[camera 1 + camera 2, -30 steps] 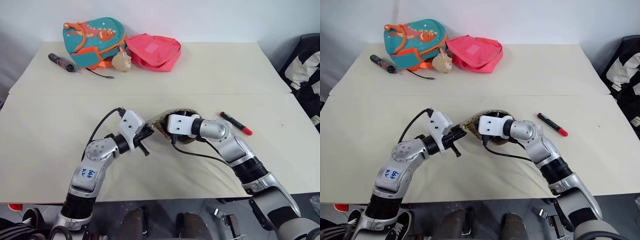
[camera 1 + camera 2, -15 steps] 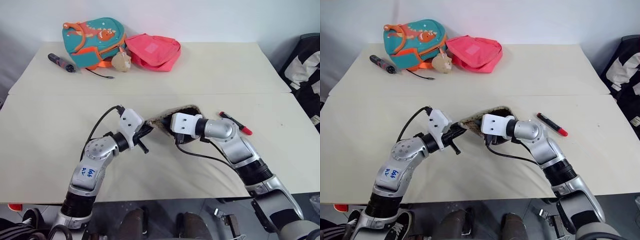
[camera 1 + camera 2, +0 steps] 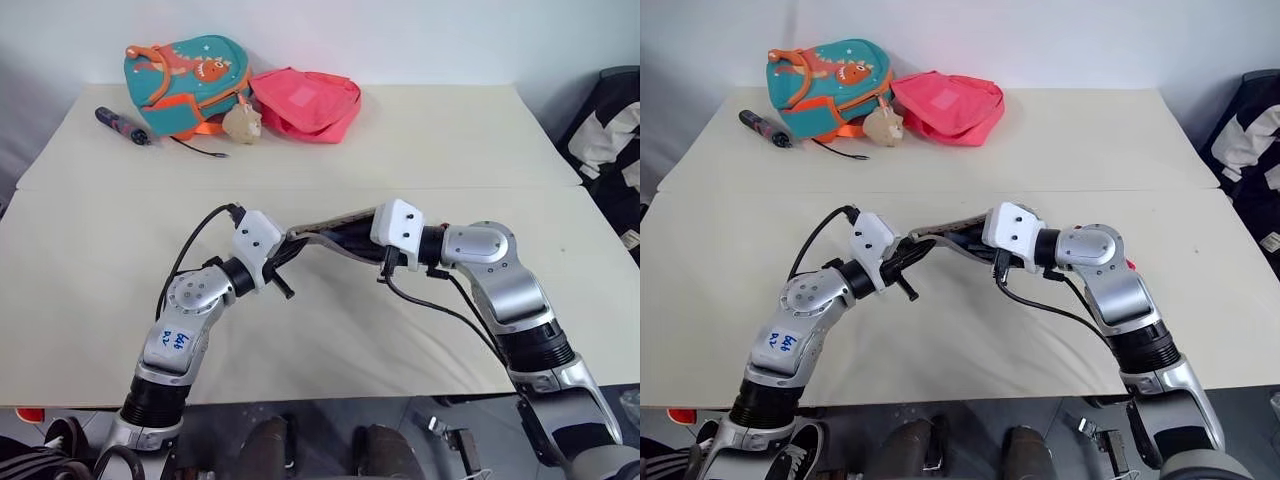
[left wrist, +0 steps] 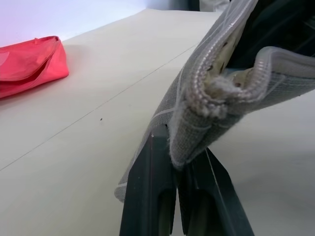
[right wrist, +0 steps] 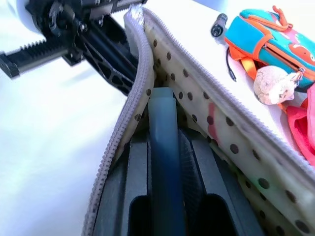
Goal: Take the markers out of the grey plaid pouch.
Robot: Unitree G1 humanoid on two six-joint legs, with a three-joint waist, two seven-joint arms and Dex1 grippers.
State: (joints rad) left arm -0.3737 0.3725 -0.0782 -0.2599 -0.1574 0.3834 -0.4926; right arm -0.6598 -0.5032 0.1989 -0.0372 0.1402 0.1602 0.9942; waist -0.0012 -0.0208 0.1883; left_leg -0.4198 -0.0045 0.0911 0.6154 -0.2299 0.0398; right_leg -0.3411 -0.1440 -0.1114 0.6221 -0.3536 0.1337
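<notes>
A cream worktop (image 3: 420, 140) fills the frame below a pale wall. At centre, the left gripper (image 3: 290, 247) pinches the grey plaid pouch (image 3: 330, 228) by its end; the right gripper (image 5: 165, 147), inside it, clamps a dark marker (image 5: 165, 162).

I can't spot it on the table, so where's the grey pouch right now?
The grey pouch is held up off the table near its middle, between the left gripper, shut on one end, and the right gripper at the other.
</notes>
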